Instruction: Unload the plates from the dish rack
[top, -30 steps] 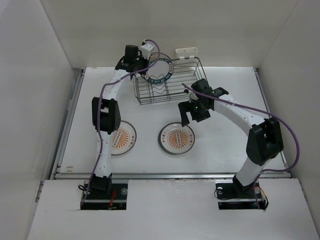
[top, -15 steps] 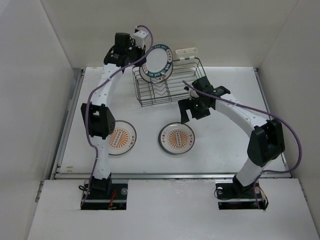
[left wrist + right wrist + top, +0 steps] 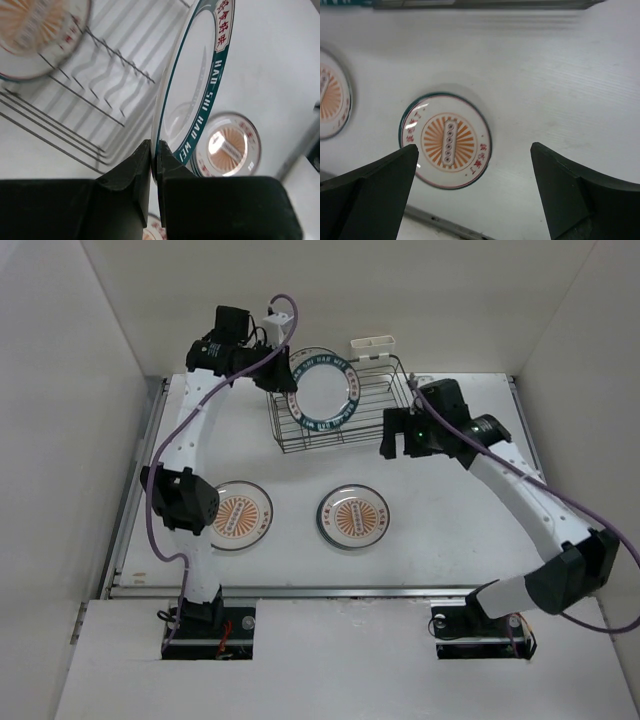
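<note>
My left gripper (image 3: 288, 378) is shut on the rim of a white plate (image 3: 325, 390) with a dark-green lettered rim. It holds the plate on edge in the air above the dish rack (image 3: 385, 400). In the left wrist view the plate (image 3: 200, 90) rises from between the closed fingers (image 3: 172, 165), with the rack's wire dividers (image 3: 100, 75) below. Two orange sunburst plates (image 3: 240, 515) (image 3: 355, 517) lie flat on the table. My right gripper (image 3: 392, 440) hangs open by the rack's right front corner. In its wrist view the right gripper (image 3: 474, 149) is above a sunburst plate (image 3: 445, 140).
A white caddy (image 3: 373, 343) is clipped to the rack's back side. White walls close in the table at the back and both sides. A metal strip (image 3: 340, 590) runs along the table's near edge.
The left arm has lifted the green-rimmed plate up out of the rack. The right arm has risen and swung back from the table's middle toward the rack's right side.
</note>
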`<state>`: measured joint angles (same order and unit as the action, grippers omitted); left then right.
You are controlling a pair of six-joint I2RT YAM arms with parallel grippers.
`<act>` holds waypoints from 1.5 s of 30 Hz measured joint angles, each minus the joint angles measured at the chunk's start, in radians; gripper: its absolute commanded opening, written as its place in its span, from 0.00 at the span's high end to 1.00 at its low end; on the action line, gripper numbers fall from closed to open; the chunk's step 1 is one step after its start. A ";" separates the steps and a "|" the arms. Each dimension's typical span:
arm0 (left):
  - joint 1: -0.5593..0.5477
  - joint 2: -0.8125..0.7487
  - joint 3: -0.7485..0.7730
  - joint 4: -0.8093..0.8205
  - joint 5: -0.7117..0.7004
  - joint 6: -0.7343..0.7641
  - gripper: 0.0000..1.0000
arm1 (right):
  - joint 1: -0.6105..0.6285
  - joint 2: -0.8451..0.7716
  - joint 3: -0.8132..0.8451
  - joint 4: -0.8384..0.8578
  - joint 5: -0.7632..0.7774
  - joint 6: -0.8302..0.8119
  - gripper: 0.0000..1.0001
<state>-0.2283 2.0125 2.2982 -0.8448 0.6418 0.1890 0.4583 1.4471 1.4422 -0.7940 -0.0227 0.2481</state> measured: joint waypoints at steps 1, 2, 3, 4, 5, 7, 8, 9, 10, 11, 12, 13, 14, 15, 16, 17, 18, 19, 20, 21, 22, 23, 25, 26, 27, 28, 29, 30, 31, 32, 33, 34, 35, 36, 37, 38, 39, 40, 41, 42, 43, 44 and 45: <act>0.000 -0.012 -0.026 -0.039 0.024 0.018 1.00 | -0.008 -0.032 0.004 -0.002 0.046 0.017 0.00; -0.002 -0.019 -0.055 -0.077 0.047 0.037 1.00 | -0.014 -0.057 0.008 -0.002 0.100 0.035 0.00; -0.006 -0.025 -0.082 -0.115 0.068 0.058 1.00 | -0.021 -0.091 0.013 -0.002 0.126 0.043 0.00; -0.013 -0.025 -0.109 -0.153 0.087 0.081 1.00 | -0.027 -0.120 0.018 -0.001 0.165 0.056 0.00; -0.026 -0.025 -0.133 -0.193 0.100 0.109 1.00 | -0.029 -0.146 0.023 0.002 0.197 0.066 0.00; -0.069 -0.021 -0.185 -0.258 0.111 0.169 1.00 | -0.032 -0.183 0.028 0.008 0.240 0.082 0.00; -0.100 -0.018 -0.211 -0.289 0.111 0.200 1.00 | -0.032 -0.193 0.030 0.011 0.253 0.087 0.00; -0.126 -0.014 -0.231 -0.303 0.110 0.217 1.00 | -0.032 -0.197 0.030 0.013 0.260 0.090 0.00; -0.156 -0.014 -0.263 -0.309 0.109 0.234 1.00 | -0.032 -0.196 0.030 0.014 0.266 0.096 0.00; -0.185 -0.012 -0.293 -0.311 0.107 0.245 1.00 | -0.032 -0.190 0.030 0.013 0.270 0.100 0.00; -0.214 -0.008 -0.320 -0.309 0.105 0.250 1.00 | -0.032 -0.182 0.027 0.016 0.275 0.107 0.00; -0.237 -0.002 -0.345 -0.302 0.103 0.252 1.00 | -0.032 -0.176 0.018 0.019 0.276 0.113 0.00; -0.254 0.006 -0.367 -0.295 0.099 0.251 1.00 | -0.032 -0.172 0.004 0.019 0.275 0.119 0.00; -0.266 0.016 -0.385 -0.285 0.090 0.249 1.00 | -0.032 -0.170 -0.014 0.019 0.273 0.124 0.00; -0.274 0.026 -0.398 -0.272 0.079 0.248 1.00 | -0.032 -0.170 -0.034 0.018 0.270 0.130 0.00; -0.280 0.040 -0.409 -0.257 0.064 0.246 1.00 | -0.032 -0.169 -0.051 0.017 0.269 0.136 0.00; -0.284 0.056 -0.414 -0.245 0.048 0.245 1.00 | -0.032 -0.169 -0.068 0.016 0.268 0.142 0.00; -0.288 0.074 -0.415 -0.233 0.032 0.243 1.00 | -0.032 -0.169 -0.083 0.016 0.269 0.148 0.00; -0.292 0.089 -0.417 -0.220 0.017 0.239 1.00 | -0.032 -0.169 -0.094 0.016 0.270 0.153 0.00; -0.296 0.108 -0.418 -0.209 0.000 0.231 0.96 | -0.032 -0.169 -0.101 0.016 0.272 0.157 0.00; -0.297 0.126 -0.418 -0.201 -0.003 0.225 0.92 | -0.032 -0.168 -0.103 0.016 0.275 0.161 0.00; -0.298 0.143 -0.416 -0.198 -0.008 0.218 0.87 | -0.032 -0.168 -0.103 0.018 0.278 0.164 0.00; -0.300 0.175 -0.407 -0.196 -0.031 0.215 0.69 | -0.032 -0.168 -0.103 0.021 0.286 0.168 0.00; -0.301 0.190 -0.401 -0.195 -0.045 0.212 0.65 | -0.032 -0.168 -0.103 0.022 0.290 0.169 0.00; -0.303 0.202 -0.394 -0.194 -0.055 0.208 0.62 | -0.032 -0.166 -0.103 0.024 0.296 0.171 0.00; -0.306 0.212 -0.391 -0.193 -0.063 0.206 0.54 | -0.032 -0.164 -0.101 0.027 0.300 0.172 0.00; -0.309 0.218 -0.389 -0.193 -0.070 0.206 0.51 | -0.032 -0.159 -0.097 0.029 0.304 0.172 0.00; -0.312 0.222 -0.387 -0.194 -0.075 0.203 0.48 | -0.032 -0.149 -0.088 0.031 0.308 0.173 0.00; -0.315 0.223 -0.382 -0.199 -0.078 0.201 0.44 | -0.035 -0.132 -0.072 0.036 0.313 0.175 0.00; -0.316 0.223 -0.375 -0.202 -0.080 0.201 0.42 | -0.039 -0.115 -0.055 0.041 0.315 0.175 0.00; -0.320 0.223 -0.364 -0.208 -0.083 0.200 0.37 | -0.042 -0.090 -0.031 0.045 0.319 0.176 0.00; -0.320 0.223 -0.348 -0.218 -0.086 0.200 0.36 | -0.049 -0.061 -0.006 0.053 0.322 0.176 0.00; -0.321 0.223 -0.332 -0.224 -0.087 0.199 0.33 | -0.059 -0.032 0.019 0.064 0.324 0.175 0.00; -0.322 0.223 -0.312 -0.232 -0.087 0.198 0.31 | -0.070 -0.002 0.045 0.074 0.322 0.176 0.00; -0.322 0.223 -0.287 -0.245 -0.086 0.198 0.30 | -0.084 0.032 0.072 0.084 0.320 0.175 0.00; -0.320 0.223 -0.262 -0.254 -0.085 0.198 0.30 | -0.100 0.067 0.101 0.100 0.315 0.175 0.00; -0.316 0.223 -0.235 -0.262 -0.084 0.196 0.30 | -0.117 0.107 0.135 0.112 0.308 0.174 0.00; -0.311 0.222 -0.211 -0.270 -0.079 0.194 0.29 | -0.133 0.153 0.174 0.121 0.301 0.173 0.00; -0.304 0.221 -0.188 -0.275 -0.075 0.193 0.29 | -0.148 0.201 0.215 0.133 0.296 0.169 0.00; -0.295 0.217 -0.171 -0.281 -0.072 0.191 0.29 | -0.163 0.251 0.255 0.148 0.288 0.164 0.00; -0.284 0.211 -0.157 -0.286 -0.070 0.187 0.29 | -0.173 0.305 0.299 0.154 0.282 0.158 0.00; -0.274 0.205 -0.145 -0.293 -0.069 0.183 0.29 | -0.183 0.354 0.343 0.156 0.278 0.148 0.00; -0.261 0.200 -0.131 -0.301 -0.072 0.176 0.27 | -0.192 0.411 0.391 0.166 0.274 0.140 0.00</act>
<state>-0.4896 2.2120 2.1674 -1.1454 0.5701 0.3653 0.2661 1.8584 1.8332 -0.6277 0.2512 0.3882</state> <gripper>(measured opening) 0.713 0.999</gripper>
